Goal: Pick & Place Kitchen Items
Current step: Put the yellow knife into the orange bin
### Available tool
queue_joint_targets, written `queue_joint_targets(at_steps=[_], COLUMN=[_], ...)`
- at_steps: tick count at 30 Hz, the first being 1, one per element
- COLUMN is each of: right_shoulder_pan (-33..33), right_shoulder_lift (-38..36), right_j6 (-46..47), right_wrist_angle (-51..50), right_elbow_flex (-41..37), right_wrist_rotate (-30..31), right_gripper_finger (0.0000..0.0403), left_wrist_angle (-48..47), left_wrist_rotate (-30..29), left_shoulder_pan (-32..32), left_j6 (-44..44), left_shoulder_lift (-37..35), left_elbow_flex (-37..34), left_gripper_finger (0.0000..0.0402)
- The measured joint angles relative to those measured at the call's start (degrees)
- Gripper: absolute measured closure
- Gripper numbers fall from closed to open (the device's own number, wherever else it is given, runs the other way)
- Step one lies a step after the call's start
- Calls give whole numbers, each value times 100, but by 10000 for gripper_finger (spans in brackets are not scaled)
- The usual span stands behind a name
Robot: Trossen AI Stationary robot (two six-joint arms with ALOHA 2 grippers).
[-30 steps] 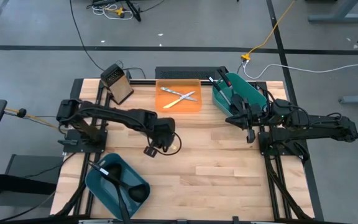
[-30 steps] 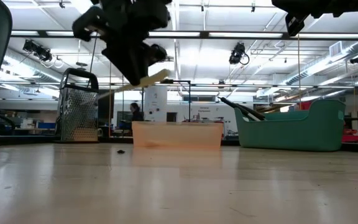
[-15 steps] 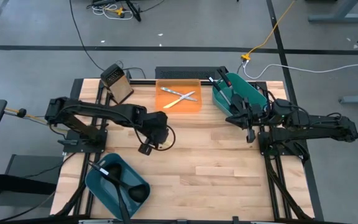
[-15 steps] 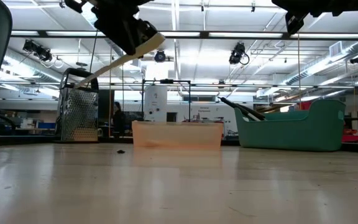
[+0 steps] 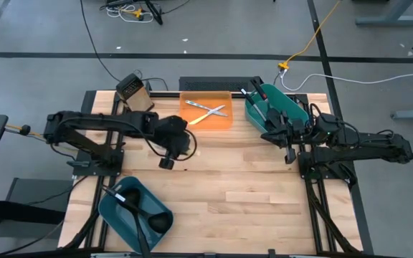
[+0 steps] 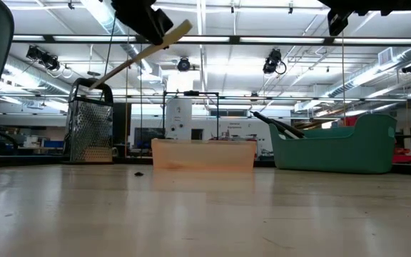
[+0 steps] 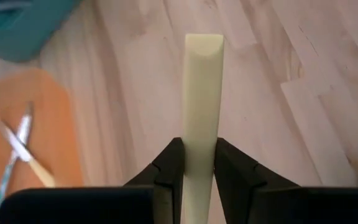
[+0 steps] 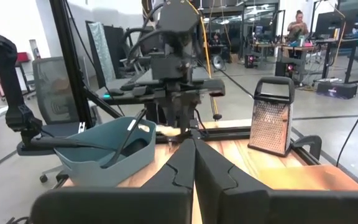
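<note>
A pale yellow-handled utensil [image 7: 202, 112] rides high above the wooden desk [image 5: 264, 186], clamped between the jaws of the left gripper [image 7: 192, 163] near the flat orange tray [image 5: 221, 120]; its working end is hidden from the wrist camera, and the low view shows only a slanting pale stick [image 6: 138, 53]. On the tray lie crossed cutlery pieces [image 5: 208, 112], too small to identify. The right gripper [image 5: 288, 154] waits beside the far teal bin [image 5: 292, 107], jaws pressed together and empty. Dark handles [image 5: 253, 100] stick out of that bin, their heads concealed. A black ladle [image 5: 138, 215] lies in the near teal bin [image 5: 113, 211], partly cut off. A metal grater [image 5: 136, 97] stands at the desk's back corner.
</note>
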Motion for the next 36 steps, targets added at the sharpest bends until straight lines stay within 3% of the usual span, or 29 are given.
queue_joint_targets(at_steps=[11,19,24,36], right_shoulder_pan=[-2,-2,-2,-2], right_shoulder_lift=[-5,-4,-4,-2], right_j6=[-1,-168,-185,-179], right_wrist_angle=[-112,-1380,-1673,-1830], right_elbow_flex=[300,1107,1415,1519], right_wrist_rotate=[192,368,485,490], right_gripper_finger=[395,395,395,395], left_wrist_angle=[120,143,121,140], left_wrist_rotate=[-36,-32,-31,36], left_shoulder_pan=[548,893,1077,1282], left_j6=[-197,-129,-128,-216], left_shoulder_lift=[-230,-228,-226,-222], left_elbow_flex=[56,367,529,717], left_gripper_finger=[328,328,328,328])
